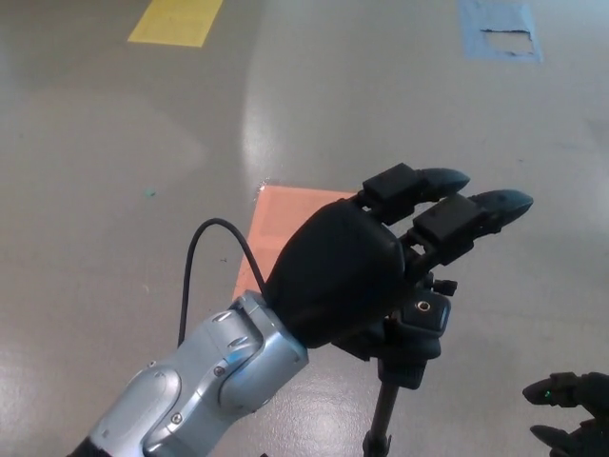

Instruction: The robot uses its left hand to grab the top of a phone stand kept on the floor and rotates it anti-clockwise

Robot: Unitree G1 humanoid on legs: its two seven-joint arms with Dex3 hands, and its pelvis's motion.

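Phone stand (pixel 415 328): upright on grey floor (pixel 114 171), its head under our left hand (pixel 366 271), whose 2 fingers (pixel 471 217) extend spread, grasping nothing. Orange floor patch (pixel 281 224) behind. Our right hand (pixel 571 419), bottom right: grip indeterminable.

Robot hands: two, the left hand (pixel 366 271) mid-scene, the right hand (pixel 569 419) at the near right corner
Phone stands: one phone stand (pixel 411 352), near, right of centre
Floor patches: three, an orange patch (pixel 281 228) centre, a yellow patch (pixel 176 21) far left, a blue patch (pixel 500 29) far right
Cables: one black cable (pixel 205 262), near left
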